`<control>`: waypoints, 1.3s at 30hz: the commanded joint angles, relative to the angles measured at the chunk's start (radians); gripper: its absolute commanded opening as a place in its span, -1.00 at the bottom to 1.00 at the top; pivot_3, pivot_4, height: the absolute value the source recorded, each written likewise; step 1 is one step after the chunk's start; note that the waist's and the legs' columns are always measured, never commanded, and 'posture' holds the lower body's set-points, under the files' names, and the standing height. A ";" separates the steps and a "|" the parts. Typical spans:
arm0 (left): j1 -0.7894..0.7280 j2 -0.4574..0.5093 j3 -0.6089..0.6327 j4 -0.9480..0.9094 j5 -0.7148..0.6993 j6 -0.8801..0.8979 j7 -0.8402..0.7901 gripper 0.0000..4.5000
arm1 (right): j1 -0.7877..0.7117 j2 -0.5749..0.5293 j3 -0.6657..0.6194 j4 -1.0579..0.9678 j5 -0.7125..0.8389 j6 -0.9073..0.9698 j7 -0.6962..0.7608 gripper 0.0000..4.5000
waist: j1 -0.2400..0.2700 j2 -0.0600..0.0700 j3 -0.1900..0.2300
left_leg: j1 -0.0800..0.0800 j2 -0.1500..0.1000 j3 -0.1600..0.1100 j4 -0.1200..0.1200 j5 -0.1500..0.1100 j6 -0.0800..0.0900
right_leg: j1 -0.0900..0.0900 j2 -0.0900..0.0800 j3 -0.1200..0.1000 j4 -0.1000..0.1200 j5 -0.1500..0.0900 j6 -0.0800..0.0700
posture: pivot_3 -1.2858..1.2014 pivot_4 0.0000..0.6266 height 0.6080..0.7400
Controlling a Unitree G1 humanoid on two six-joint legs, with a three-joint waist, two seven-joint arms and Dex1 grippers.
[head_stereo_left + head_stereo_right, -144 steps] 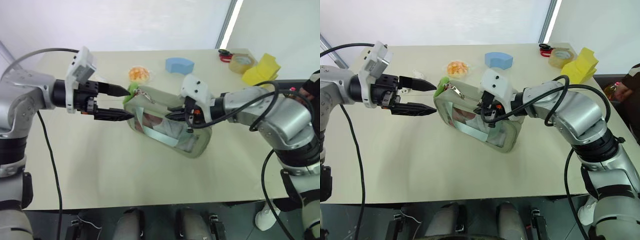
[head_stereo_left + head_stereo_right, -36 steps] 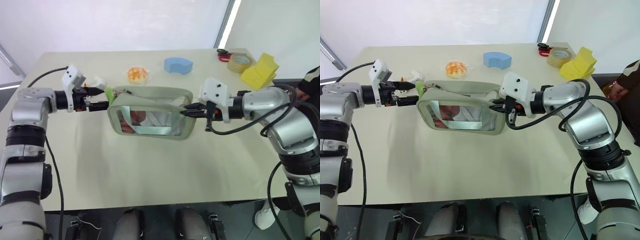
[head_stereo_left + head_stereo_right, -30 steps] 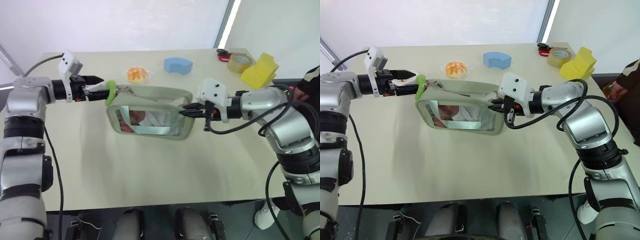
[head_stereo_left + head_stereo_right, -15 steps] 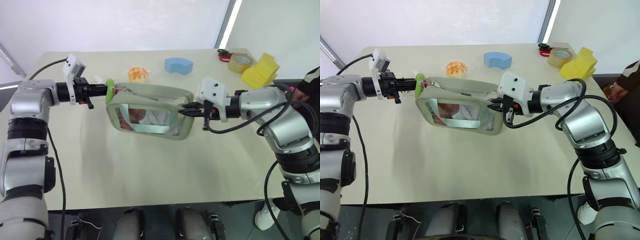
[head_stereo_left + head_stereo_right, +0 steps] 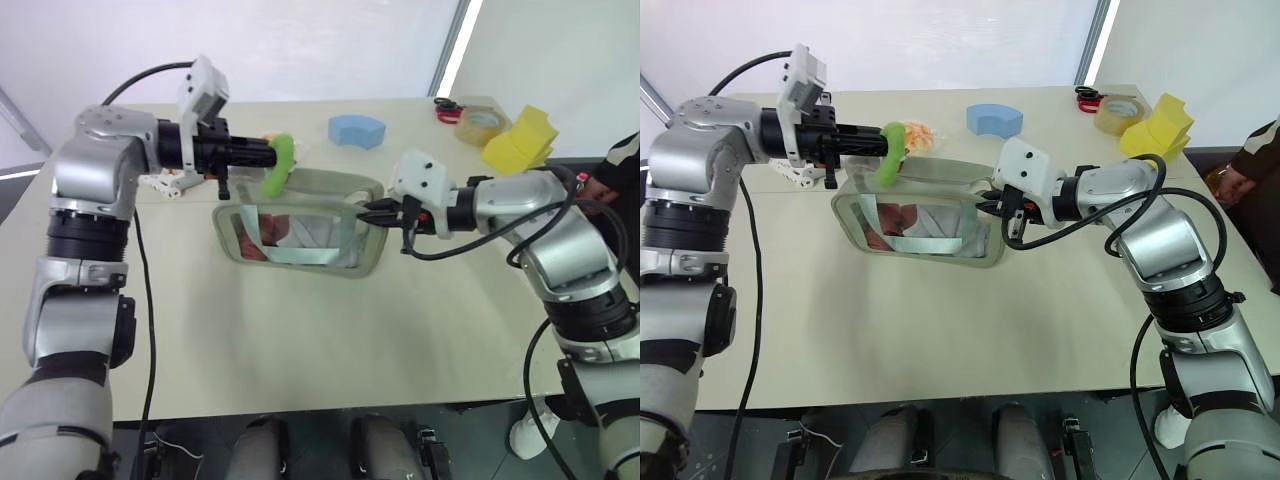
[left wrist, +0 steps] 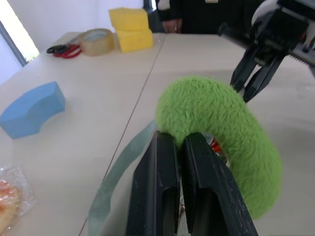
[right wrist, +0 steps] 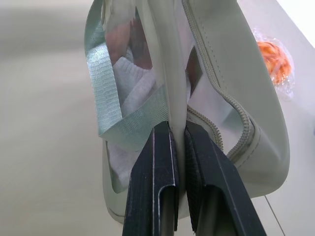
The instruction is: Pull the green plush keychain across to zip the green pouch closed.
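Setting reads as a robotics lab or test bench. Plain beige table stands against blank white walls, with unrelated props grouped at far right: yellow foam blocks, tape roll, scissors; blue foam block sits at back centre.

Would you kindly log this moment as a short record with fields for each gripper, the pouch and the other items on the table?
left gripper: shut on the green plush keychain, above the pouch's top edge
right gripper: shut on the green pouch, pinching its fabric at the end on the robot's right
zipper: partly open near the right gripper
behind the pouch: blue foam block, wrapped orange item
far right corner of the table: tape roll, red-handled scissors, yellow sponges
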 commanded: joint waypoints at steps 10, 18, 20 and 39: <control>-0.064 0.078 -0.001 0.054 0.051 -0.098 -0.045 0.61 | -0.020 0.005 -0.021 -0.011 -0.009 -0.013 -0.022 -1.00 | 0.000 0.000 0.000 | 0.000 0.000 0.000 0.000 0.000 0.000 | 0.000 0.000 0.000 0.000 0.000 0.000 | 0.03 -0.52 1.00; -0.023 0.255 -0.002 0.002 0.048 -0.062 -0.160 0.61 | -0.026 0.007 -0.020 0.030 -0.018 -0.054 -0.013 -1.00 | 0.000 0.000 0.000 | 0.000 0.000 0.000 0.000 0.000 0.000 | -0.001 0.000 0.000 0.000 0.000 0.000 | 0.03 -0.52 1.00; 0.051 0.281 0.002 -0.095 0.018 -0.007 -0.172 0.61 | -0.029 0.009 -0.019 0.040 -0.021 -0.063 -0.012 -1.00 | 0.001 0.000 0.000 | 0.000 0.000 0.000 0.000 0.000 0.000 | -0.001 0.000 0.000 0.000 0.000 0.000 | 0.03 -0.52 1.00; 0.246 0.217 -0.023 -0.208 0.075 -0.074 -0.016 -0.96 | -0.049 0.046 -0.003 0.075 -0.040 -0.083 -0.004 -1.00 | 0.002 0.000 0.000 | 0.000 0.000 0.000 0.000 0.000 0.000 | 0.000 0.000 0.000 0.000 0.000 0.000 | 0.03 -0.52 1.00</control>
